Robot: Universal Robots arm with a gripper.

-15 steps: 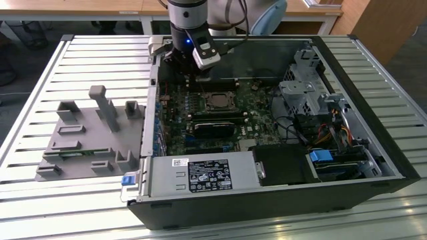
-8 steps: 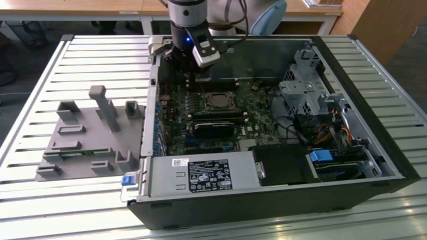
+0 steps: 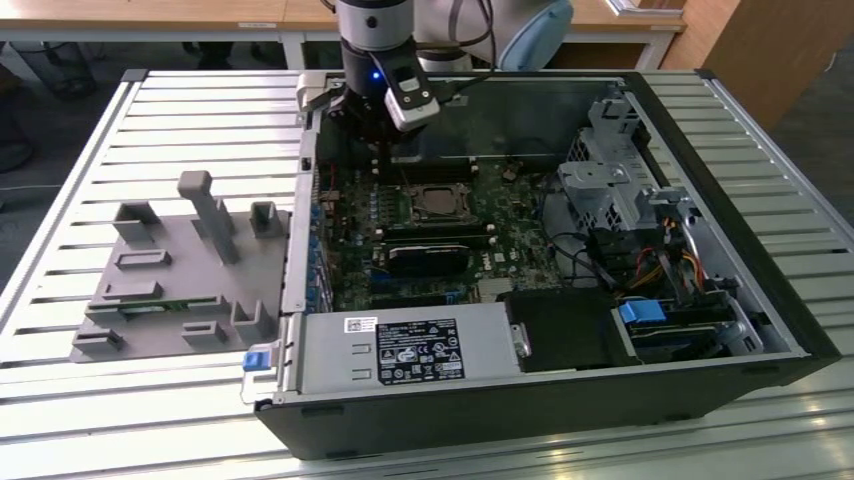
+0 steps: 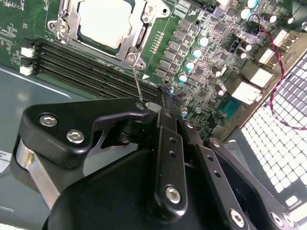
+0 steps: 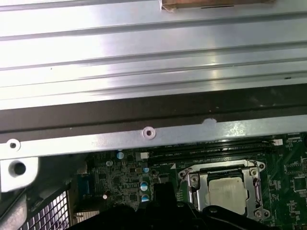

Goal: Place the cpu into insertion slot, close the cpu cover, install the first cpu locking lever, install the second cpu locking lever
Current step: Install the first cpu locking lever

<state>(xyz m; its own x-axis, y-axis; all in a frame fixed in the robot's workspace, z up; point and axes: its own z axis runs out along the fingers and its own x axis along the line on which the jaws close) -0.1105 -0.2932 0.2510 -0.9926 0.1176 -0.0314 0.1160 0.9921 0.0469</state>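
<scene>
**Fig.** Computer case lies open on a slatted table, and the arm reaches in over the motherboard. The cpu sits flat in the insertion slot (hidden beneath it), toward the board edge that runs along the case wall by the arm. The cpu cover is down over it, w/ the pale chip top showing thru the window. Gripper: jaws drawn together, empty, at the free end of a cpu locking lever, a thin wire rod running from the cover's corner up to the tips. Step in hand, by judgement: seating this lever. Whether it is the 1st or 2nd cannot be told.

**Technique.** The rod looks springy and apt to slip. Hold it near the tip, follow the arc about its pivot and ease it sideways under its catch. A straight push down risks bending it.

**Clearance.** Memory slots lie just beside the socket on one side. Capacitors and a red wire are near on the other, and the case wall is close to the gripper. Open room is mainly above the board.
</scene>
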